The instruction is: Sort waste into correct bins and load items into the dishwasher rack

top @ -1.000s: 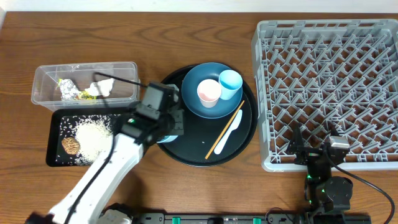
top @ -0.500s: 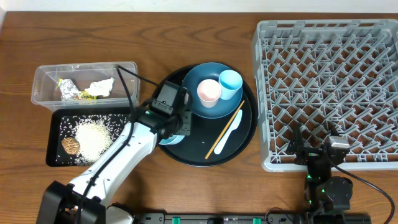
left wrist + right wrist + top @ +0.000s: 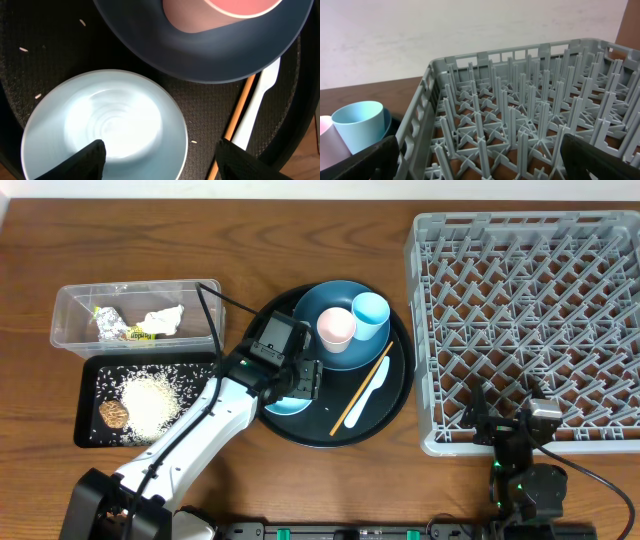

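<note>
My right gripper point(image 3: 480, 165), nearest me at 4 o'clock, is spread wide at the near edge of the dishwasher rack point(image 3: 520, 115). Farther in, my left gripper point(image 3: 160, 162) hangs wide open over the pale bowl point(image 3: 115, 120), one finger above its inside, the other past its rim. The bowl sits at 8 o'clock on the round black tray point(image 3: 402, 385). The chopstick point(image 3: 361, 388) and white knife point(image 3: 357, 413) lie at 4 o'clock. The dark blue dish point(image 3: 312, 305), holding the pink cup point(image 3: 335, 328) and light blue cup point(image 3: 370, 310), is at 12.
</note>
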Tool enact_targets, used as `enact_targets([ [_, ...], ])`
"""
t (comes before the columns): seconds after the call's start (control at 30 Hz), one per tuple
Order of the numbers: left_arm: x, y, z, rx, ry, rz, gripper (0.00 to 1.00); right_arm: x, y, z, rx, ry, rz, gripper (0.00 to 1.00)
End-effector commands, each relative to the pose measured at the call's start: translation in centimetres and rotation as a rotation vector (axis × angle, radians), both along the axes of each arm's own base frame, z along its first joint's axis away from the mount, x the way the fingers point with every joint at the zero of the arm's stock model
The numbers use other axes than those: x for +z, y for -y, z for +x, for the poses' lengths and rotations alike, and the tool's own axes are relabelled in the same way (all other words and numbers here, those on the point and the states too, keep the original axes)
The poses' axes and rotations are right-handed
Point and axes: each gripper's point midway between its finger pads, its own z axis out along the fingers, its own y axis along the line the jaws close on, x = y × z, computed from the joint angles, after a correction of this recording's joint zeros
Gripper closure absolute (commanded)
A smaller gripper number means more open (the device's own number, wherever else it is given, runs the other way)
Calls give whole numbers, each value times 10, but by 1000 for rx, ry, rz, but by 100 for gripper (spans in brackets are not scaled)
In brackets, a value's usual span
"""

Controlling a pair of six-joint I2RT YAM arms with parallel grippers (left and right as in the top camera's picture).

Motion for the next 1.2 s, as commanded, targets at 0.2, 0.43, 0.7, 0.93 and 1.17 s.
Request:
enact_targets([
  [0.2,63,1,7,5,177,-81,27,-2,0,0,-1,-6,-12,1],
  [0.43,103,-4,-3,6,277,-134,27,-2,0,0,-1,-6,-12,1],
  [0.7,96,-11,-15,4,229,-107,2,-2,0,0,-1,-6,-12,1],
  [0.93,93,-13,-19,4,207,-95,2,-2,0,0,-1,-6,-12,1],
  [1.17,89,-19,-21,19,197,-64,12,-1,0,0,0,-5,-11,1],
])
